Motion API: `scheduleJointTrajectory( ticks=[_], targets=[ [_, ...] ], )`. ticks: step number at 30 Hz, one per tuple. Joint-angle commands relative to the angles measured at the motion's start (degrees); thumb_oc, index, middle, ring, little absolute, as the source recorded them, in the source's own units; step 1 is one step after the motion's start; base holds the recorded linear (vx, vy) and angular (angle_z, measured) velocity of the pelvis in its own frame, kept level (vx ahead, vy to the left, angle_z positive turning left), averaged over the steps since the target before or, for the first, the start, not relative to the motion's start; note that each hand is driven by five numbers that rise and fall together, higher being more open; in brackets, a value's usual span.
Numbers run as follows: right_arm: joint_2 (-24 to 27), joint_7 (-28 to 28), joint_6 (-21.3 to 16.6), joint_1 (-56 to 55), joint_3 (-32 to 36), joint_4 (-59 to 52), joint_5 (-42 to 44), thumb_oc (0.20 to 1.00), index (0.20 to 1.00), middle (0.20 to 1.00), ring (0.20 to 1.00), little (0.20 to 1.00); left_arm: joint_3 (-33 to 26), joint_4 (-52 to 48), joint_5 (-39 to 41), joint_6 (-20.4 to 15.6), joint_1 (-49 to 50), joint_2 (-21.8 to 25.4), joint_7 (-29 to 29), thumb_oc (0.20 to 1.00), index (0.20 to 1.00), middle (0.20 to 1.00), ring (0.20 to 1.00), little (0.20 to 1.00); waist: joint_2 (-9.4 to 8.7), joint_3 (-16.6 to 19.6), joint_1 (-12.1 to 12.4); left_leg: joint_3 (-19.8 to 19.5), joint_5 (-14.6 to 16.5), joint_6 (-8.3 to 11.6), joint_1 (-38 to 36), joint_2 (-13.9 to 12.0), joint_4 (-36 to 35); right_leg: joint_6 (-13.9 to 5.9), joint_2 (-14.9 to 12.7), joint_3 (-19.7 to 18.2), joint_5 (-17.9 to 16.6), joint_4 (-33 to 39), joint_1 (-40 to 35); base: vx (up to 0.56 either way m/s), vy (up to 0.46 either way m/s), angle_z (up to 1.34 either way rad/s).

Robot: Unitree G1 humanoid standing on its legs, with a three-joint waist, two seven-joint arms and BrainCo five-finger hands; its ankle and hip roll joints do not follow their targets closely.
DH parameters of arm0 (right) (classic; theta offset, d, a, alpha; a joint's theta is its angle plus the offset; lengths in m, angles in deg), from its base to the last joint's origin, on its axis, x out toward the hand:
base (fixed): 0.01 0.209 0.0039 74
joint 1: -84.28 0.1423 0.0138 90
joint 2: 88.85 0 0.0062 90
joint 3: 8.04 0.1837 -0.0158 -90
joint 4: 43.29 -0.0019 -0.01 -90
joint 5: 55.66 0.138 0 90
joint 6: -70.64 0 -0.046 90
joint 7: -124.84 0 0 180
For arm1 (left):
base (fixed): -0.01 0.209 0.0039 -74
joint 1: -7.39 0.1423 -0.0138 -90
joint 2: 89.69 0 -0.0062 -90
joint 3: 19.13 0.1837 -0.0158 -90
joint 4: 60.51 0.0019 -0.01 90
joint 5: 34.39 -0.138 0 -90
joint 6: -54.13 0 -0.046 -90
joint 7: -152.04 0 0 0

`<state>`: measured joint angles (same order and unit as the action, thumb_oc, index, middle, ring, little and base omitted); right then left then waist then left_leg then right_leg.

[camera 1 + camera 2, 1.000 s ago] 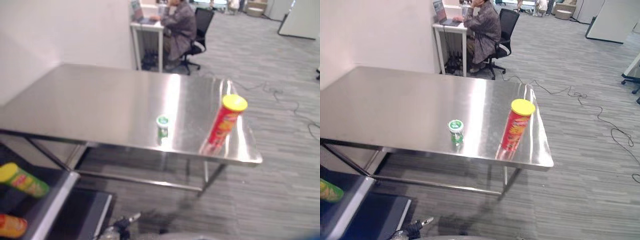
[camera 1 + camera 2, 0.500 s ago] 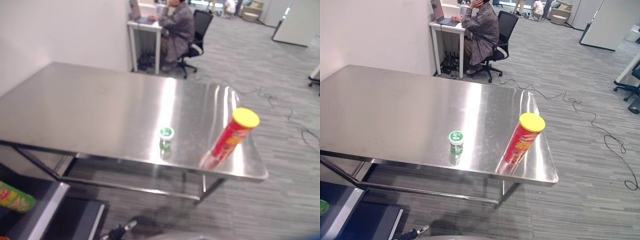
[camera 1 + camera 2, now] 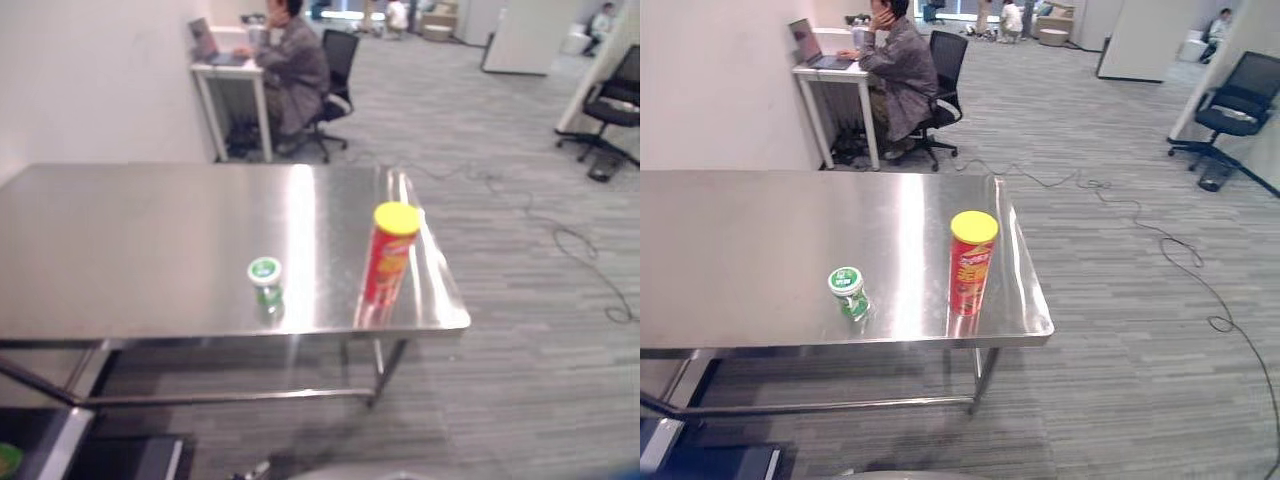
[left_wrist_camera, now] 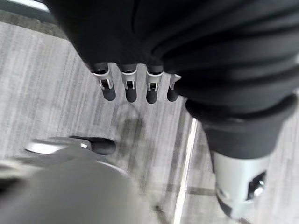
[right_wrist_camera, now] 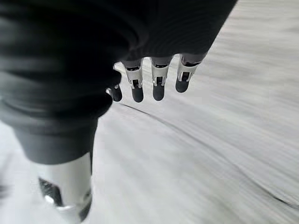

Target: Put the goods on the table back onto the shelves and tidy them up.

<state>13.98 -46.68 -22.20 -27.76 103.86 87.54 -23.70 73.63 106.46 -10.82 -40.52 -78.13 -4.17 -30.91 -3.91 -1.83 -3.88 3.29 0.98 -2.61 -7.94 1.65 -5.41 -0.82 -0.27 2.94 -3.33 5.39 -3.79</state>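
Chip can (image 3: 972, 262) and green cup (image 3: 848, 291) upright on desk (image 3: 740, 250), unshelved; left hand (image 4: 135, 86) hangs relaxed, right hand (image 5: 156, 79) swings upward, both empty.

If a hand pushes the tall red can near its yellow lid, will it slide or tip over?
The red can is tall and narrow, so it probably tips. Being round, it might then roll off the table, whose corner is close.
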Motion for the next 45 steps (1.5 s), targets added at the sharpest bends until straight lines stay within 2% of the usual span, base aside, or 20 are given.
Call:
scheduleJointTrajectory(
  ticks=[1,2,4,7,8,10,11,13,16,17,21,26,30,33,36,45],
  targets=[
    [4.2,4.9,-8.5,0.0,7.0,-12.3,-10.2,1.0,1.0,1.0,1.0,1.0,-3.4,4.9,-1.0,-0.7,-3.2,-2.3,-0.3,1.0,1.0,1.0,1.0,1.0,0.65,-0.2,-1.3,0.1,1.3,3.35,1.6,-3.1,0.4,-4.88,-2.7,-1.4,1.7,-0.5,-1.8,0.05,-0.006,-0.22],
    [4.0,5.1,-8.2,-0.3,7.2,-12.8,-10.4,1.0,1.0,1.0,1.0,1.0,-3.4,4.9,-1.1,-0.7,-3.2,-2.3,-0.3,1.0,1.0,1.0,1.0,1.0,0.72,-0.2,-1.3,0.1,1.3,3.35,1.5,-3.2,0.4,-4.88,-2.7,-1.4,1.7,-0.5,-1.8,0.03,-0.013,-0.15],
    [5.0,7.2,-9.9,-1.7,12.4,-24.4,-18.2,1.0,1.0,1.0,1.0,1.0,-5.3,4.2,-0.5,-0.6,-2.8,-2.9,-0.4,1.0,1.0,1.0,1.0,1.0,0.76,-0.1,-1.7,0.1,1.5,3.18,1.3,-3.4,0.4,-4.8,-2.5,-1.7,2.0,-0.5,-1.8,0.0,0.0,0.0],
    [5.6,7.5,-10.4,-1.7,14.5,-31.8,-22.1,1.0,1.0,1.0,1.0,1.0,-5.6,4.3,-0.8,-0.7,-2.7,-3.2,-0.5,1.0,1.0,1.0,1.0,1.0,0.86,0.1,-1.8,0.3,1.7,3.2,1.2,-3.5,0.4,-4.75,-2.4,-1.9,2.2,-0.5,-1.8,0.0,0.0,0.0],
    [7.9,6.6,-11.0,-0.8,15.7,-37.6,-25.2,1.0,1.0,1.0,1.0,1.0,-5.4,4.0,-1.2,-0.9,-2.6,-3.1,-0.9,1.0,1.0,1.0,1.0,1.0,0.66,0.2,-1.6,0.3,1.7,3.22,1.1,-3.6,0.4,-4.72,-2.3,-1.9,2.3,-0.5,-1.9,0.0,0.0,0.0],
    [8.8,6.5,-11.0,-0.3,16.3,-40.0,-26.8,1.0,1.0,1.0,1.0,1.0,-5.2,3.7,-1.4,-1.0,-2.5,-3.1,-1.0,1.0,1.0,1.0,1.0,1.0,0.73,0.2,-1.4,0.3,1.7,3.26,1.1,-3.7,0.4,-4.72,-2.2,-1.9,2.4,-0.5,-2.0,0.0,0.0,0.0],
    [11.2,4.9,-12.2,1.7,16.7,-45.4,-27.7,1.0,1.0,1.0,1.0,1.0,-4.4,2.8,-1.8,-1.2,-2.2,-3.1,-1.4,1.0,1.0,1.0,1.0,1.0,0.61,0.3,-0.7,0.1,1.6,3.29,1.1,-3.8,0.4,-4.72,-2.2,-1.6,2.4,-0.4,-2.1,0.0,0.0,0.0],
    [11.7,3.9,-13.0,3.0,16.4,-48.0,-27.2,1.0,1.0,1.0,1.0,1.0,-3.9,2.4,-2.1,-1.3,-2.1,-3.2,-1.6,1.0,1.0,1.0,1.0,1.0,0.64,0.4,-0.3,0.0,1.6,3.31,1.2,-3.8,0.4,-4.73,-2.2,-1.3,2.6,-0.4,-2.2,0.0,-0.007,0.02],
    [14.3,-0.9,-14.6,9.0,11.9,-54.7,-23.8,1.0,1.0,1.0,1.0,1.0,-2.0,1.0,-2.0,-1.8,-2.0,-3.1,-2.1,1.0,1.0,1.0,1.0,1.0,0.41,0.5,1.6,-1.0,1.2,3.42,1.6,-3.7,0.4,-4.65,-2.3,0.0,2.8,-0.4,-2.4,-0.01,-0.023,0.09],
    [14.3,-0.9,-14.5,9.1,11.8,-54.6,-23.8,1.0,1.0,1.0,1.0,1.0,-2.0,1.0,-1.9,-1.8,-1.9,-3.1,-2.1,1.0,1.0,1.0,1.0,1.0,0.42,0.5,1.4,-1.0,1.2,3.42,1.6,-3.7,0.4,-4.64,-2.3,0.1,2.9,-0.4,-2.4,-0.01,-0.021,0.17],
    [20.1,-5.5,-14.2,15.7,4.8,-57.0,-24.1,1.0,1.0,1.0,1.0,1.0,-0.7,0.3,-2.1,-2.2,-1.6,-2.8,-2.4,1.0,1.0,1.0,1.0,1.0,0.17,0.6,3.7,-1.9,0.7,3.67,1.8,-3.8,0.4,-4.49,-2.3,1.5,3.3,-0.4,-2.9,-0.01,-0.024,0.24],
    [22.4,-8.5,-13.8,20.4,-1.4,-55.6,-23.1,1.0,1.0,1.0,1.0,1.0,0.7,-0.5,-1.8,-2.5,-1.1,-3.1,-3.1,1.0,1.0,1.0,1.0,1.0,0.16,0.5,5.1,-2.8,0.3,3.77,2.0,-3.8,0.4,-4.21,-2.2,2.6,3.5,-0.4,-3.1,-0.01,-0.013,0.15],
    [23.1,-9.4,-13.7,22.3,-3.2,-54.2,-21.1,1.0,1.0,1.0,1.0,1.0,0.4,0.3,-1.6,-2.6,-1.2,-2.9,-3.1,1.0,1.0,1.0,1.0,1.0,0.01,0.5,5.5,-3.2,0.2,3.83,2.2,-3.8,0.4,-4.1,-2.2,2.9,3.5,-0.4,-3.1,-0.01,-0.011,0.12],
    [22.8,-10.7,-14.2,23.9,-4.2,-53.5,-15.8,1.0,1.0,1.0,1.0,1.0,0.0,1.2,-1.0,-2.5,-1.3,-2.7,-2.9,1.0,1.0,1.0,1.0,1.0,-0.14,0.6,5.9,-3.5,0.1,3.95,2.3,-3.8,0.4,-3.99,-2.2,3.4,3.6,-0.4,-3.2,0.0,-0.011,0.04],
    [22.5,-13.8,-13.7,26.0,-8.2,-53.8,-10.8,1.0,1.0,1.0,1.0,1.0,-0.4,1.9,-0.3,-2.5,-1.4,-2.5,-2.8,1.0,1.0,1.0,1.0,1.0,-0.33,0.7,6.3,-3.6,0.0,4.1,2.2,-3.9,0.4,-3.92,-2.2,3.7,3.5,-0.4,-3.3,0.0,0.0,0.0],
    [23.3,-17.1,-13.5,28.4,-13.1,-55.5,-5.1,1.0,1.0,1.0,1.0,1.0,0.8,0.8,-0.4,-2.8,-1.4,-2.9,-2.9,1.0,1.0,1.0,1.0,1.0,-0.39,0.7,6.5,-3.8,0.0,4.18,2.3,-3.9,0.4,-3.81,-2.2,3.9,3.6,-0.4,-3.4,0.0,-0.001,0.0]
  ],
)
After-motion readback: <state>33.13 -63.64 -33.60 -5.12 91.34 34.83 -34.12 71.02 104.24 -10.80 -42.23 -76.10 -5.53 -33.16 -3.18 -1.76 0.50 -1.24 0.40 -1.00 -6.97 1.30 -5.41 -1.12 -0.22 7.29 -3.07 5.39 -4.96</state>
